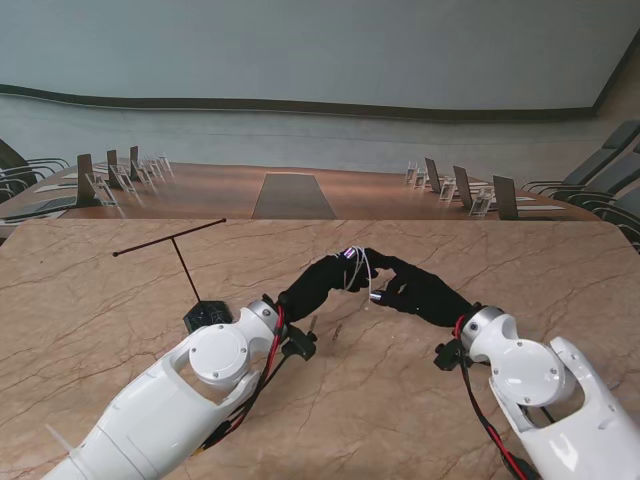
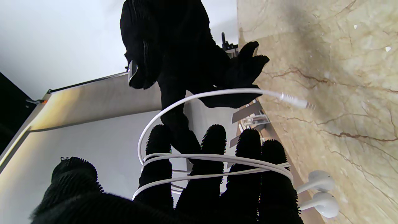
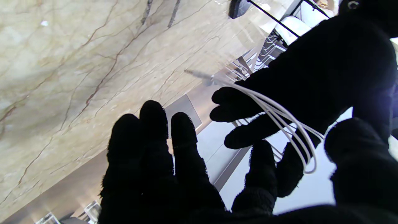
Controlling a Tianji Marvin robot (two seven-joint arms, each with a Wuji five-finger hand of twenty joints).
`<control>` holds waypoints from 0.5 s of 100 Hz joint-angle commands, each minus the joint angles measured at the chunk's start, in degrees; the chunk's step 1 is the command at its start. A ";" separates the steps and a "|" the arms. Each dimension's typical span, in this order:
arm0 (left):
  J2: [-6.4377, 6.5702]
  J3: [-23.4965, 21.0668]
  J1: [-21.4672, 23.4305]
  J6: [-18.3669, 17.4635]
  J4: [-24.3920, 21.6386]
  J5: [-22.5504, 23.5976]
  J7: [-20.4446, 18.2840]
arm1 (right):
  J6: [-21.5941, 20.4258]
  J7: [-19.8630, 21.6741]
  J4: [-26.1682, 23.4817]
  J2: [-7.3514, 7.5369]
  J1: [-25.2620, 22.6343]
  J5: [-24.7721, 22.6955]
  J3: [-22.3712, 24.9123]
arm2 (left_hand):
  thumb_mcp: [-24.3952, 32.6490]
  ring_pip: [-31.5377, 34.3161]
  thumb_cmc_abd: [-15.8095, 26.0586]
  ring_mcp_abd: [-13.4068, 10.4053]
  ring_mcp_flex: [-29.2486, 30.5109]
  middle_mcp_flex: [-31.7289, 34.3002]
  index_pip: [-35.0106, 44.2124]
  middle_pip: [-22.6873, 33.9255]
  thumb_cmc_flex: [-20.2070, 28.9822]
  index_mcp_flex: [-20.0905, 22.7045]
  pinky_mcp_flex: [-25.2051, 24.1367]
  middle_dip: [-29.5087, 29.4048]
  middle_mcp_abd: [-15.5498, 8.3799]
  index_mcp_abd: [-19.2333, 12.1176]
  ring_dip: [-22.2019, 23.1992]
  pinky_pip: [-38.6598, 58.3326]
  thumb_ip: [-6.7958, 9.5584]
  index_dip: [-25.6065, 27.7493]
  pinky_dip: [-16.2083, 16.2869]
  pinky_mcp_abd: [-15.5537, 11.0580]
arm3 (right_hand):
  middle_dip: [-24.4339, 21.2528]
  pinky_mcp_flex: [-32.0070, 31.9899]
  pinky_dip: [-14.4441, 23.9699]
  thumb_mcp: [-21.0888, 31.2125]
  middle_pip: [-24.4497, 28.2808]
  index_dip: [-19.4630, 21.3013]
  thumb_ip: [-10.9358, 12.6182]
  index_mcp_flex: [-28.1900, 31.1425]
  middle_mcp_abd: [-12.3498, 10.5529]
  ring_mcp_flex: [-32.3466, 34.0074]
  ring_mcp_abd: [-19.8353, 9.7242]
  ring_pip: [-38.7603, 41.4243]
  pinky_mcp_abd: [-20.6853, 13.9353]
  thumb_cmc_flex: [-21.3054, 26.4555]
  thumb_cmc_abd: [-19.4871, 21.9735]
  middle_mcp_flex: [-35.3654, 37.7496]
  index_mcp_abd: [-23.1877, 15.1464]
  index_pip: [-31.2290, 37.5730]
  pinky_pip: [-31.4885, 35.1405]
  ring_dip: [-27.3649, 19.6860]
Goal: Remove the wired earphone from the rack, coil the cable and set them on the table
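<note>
Earphone cable (image 2: 217, 160) — thin white coils

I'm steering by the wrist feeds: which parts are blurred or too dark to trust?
Left wrist view: the white cable and earbuds are sharp, while the black-gloved left robot hand shows no surface detail. Right wrist view: the plug is smeared, and the right robot hand is a silhouette.

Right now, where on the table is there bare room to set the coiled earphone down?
Bare marble table lies nearer to me, between the two forearms, and at the far right. It is crowded on the left, around the rack. In the middle the left hand, wound with the earphone cable, meets the right hand.
</note>
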 commanded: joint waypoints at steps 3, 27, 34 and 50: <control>-0.50 0.24 0.18 0.04 -0.11 -0.22 -0.38 | -0.01 0.12 -0.38 -0.66 0.21 0.70 -0.78 | -0.69 -0.64 0.46 -1.21 -0.69 -0.98 0.71 -0.43 -0.28 0.95 0.45 -0.23 0.10 -3.93 -0.35 -1.02 -0.89 0.70 -0.96 -0.45 | 0.90 1.95 1.96 -0.43 1.83 -0.95 -1.79 -2.23 1.12 1.86 4.90 3.13 -0.83 -0.64 0.42 1.71 -2.99 0.65 4.23 1.13; -0.57 0.36 0.06 0.13 -0.10 -0.39 -0.36 | 0.14 -0.25 0.06 -0.90 1.17 2.67 -2.62 | -0.67 -0.78 0.46 -1.20 -0.84 -1.02 0.73 -0.49 -0.20 1.24 0.27 -0.28 0.13 -3.90 -0.37 -1.33 -0.89 0.79 -1.09 -0.53 | 1.63 4.57 3.09 -0.90 3.68 -1.53 -1.74 -2.18 2.16 3.85 6.39 6.31 0.03 0.56 0.14 3.04 -3.56 2.65 7.41 2.46; -0.58 0.42 0.05 0.19 -0.11 -0.43 -0.36 | 0.01 -0.69 0.35 -1.06 1.47 3.43 -3.16 | -0.73 -0.83 0.42 -1.24 -0.87 -1.00 0.74 -0.52 -0.23 1.40 0.18 -0.30 0.01 -3.71 -0.39 -1.41 -0.91 0.80 -1.12 -0.55 | 1.87 5.30 3.39 -0.93 4.30 -1.67 -1.70 -2.15 2.44 4.41 6.79 7.11 0.29 1.11 -0.17 3.29 -3.55 3.14 7.95 2.79; -0.60 0.44 0.13 0.55 -0.11 -0.09 -0.18 | -0.57 -1.28 0.65 -1.31 1.94 5.18 -4.38 | -0.66 -1.10 0.28 -1.38 -1.19 -1.17 0.74 -0.73 -0.06 1.74 -0.22 -0.37 0.07 -3.44 -0.48 -1.71 -0.89 0.81 -1.24 -0.81 | 2.67 8.05 5.31 -1.45 6.62 -1.69 -1.54 -2.25 3.25 6.22 7.92 10.59 1.12 2.20 -0.38 4.69 -3.52 7.27 9.87 4.29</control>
